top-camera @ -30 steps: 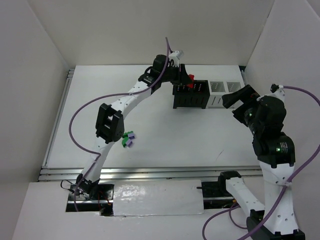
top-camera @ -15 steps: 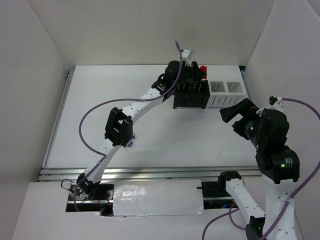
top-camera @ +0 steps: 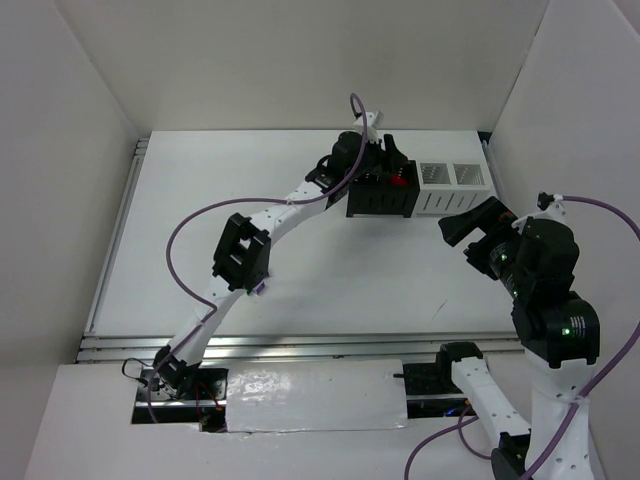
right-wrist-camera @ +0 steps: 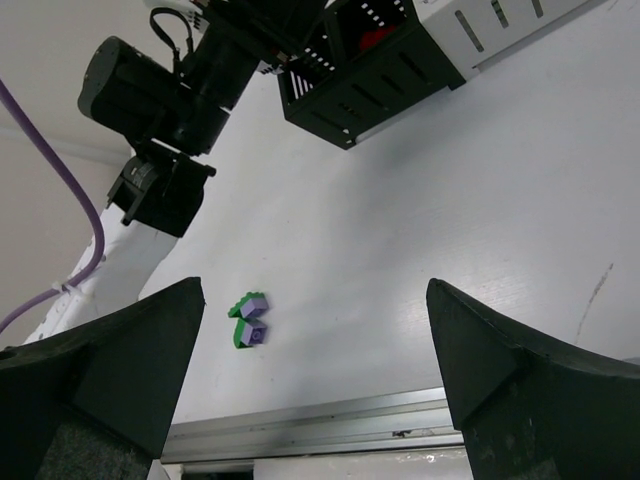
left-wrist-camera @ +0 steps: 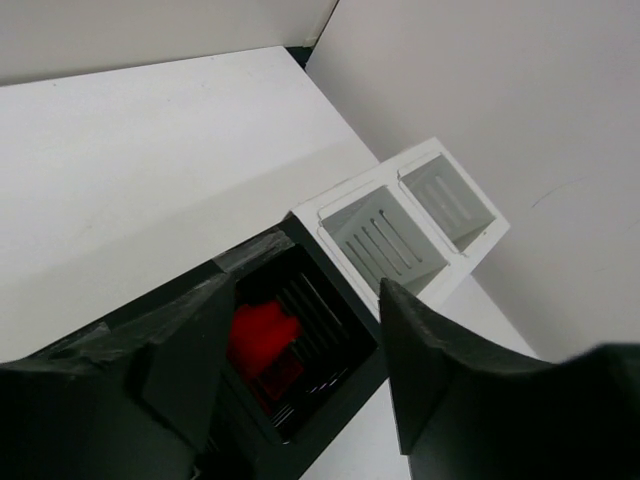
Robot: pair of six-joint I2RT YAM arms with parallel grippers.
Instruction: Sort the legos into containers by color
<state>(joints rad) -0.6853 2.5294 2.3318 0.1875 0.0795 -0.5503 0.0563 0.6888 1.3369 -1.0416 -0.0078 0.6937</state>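
Note:
My left gripper (top-camera: 396, 166) hovers over the black pair of the containers (top-camera: 380, 203), jaws open and empty (left-wrist-camera: 305, 325). A red lego (left-wrist-camera: 262, 336) lies inside the right black bin (left-wrist-camera: 340, 385) below the fingers, and it shows in the top view as a red spot (top-camera: 401, 181). The two white bins (left-wrist-camera: 412, 213) adjoin on the right (top-camera: 450, 177). My right gripper (top-camera: 466, 222) hangs wide open above the table's right side (right-wrist-camera: 315, 290), holding nothing. Green and light purple legos (right-wrist-camera: 248, 320) lie clustered on the table near the front rail, mostly hidden under the left elbow in the top view.
The left arm's elbow (top-camera: 240, 255) stretches across the middle of the table. A metal rail (right-wrist-camera: 320, 428) runs along the near edge. White walls enclose the table at the back and both sides.
The left gripper carried the red lego rightward along the black bins and opened; the lego now lies in the right black bin. The right arm shifted slightly early on, then held still.

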